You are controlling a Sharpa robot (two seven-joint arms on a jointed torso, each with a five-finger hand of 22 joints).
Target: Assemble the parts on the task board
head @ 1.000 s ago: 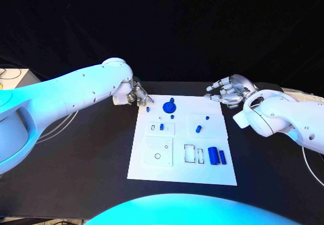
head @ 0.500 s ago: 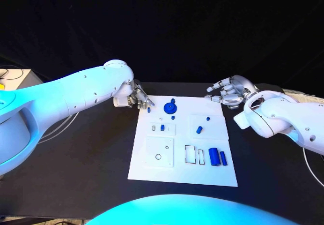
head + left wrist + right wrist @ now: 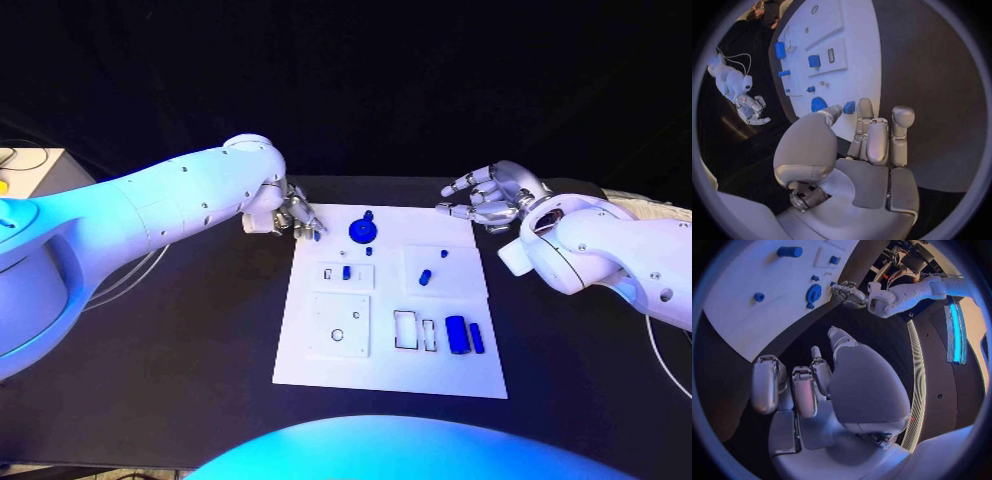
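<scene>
Left hand [image 3: 296, 216] at far-left corner of flat white task board [image 3: 325, 360], apparently about to pinch a small blue peg [image 3: 849, 107], likely for insertion. Right hand [image 3: 483, 198] hovers off far-right corner, fingers loosely apart, empty, clear of the work.

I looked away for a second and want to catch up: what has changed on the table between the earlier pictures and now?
The left hand has edged slightly toward the far left corner of the task board, and a small blue part still sits at its fingertips. Whether it is gripped is unclear. The right hand stays off the board's far right corner, holding nothing. The other parts lie as before.
</scene>
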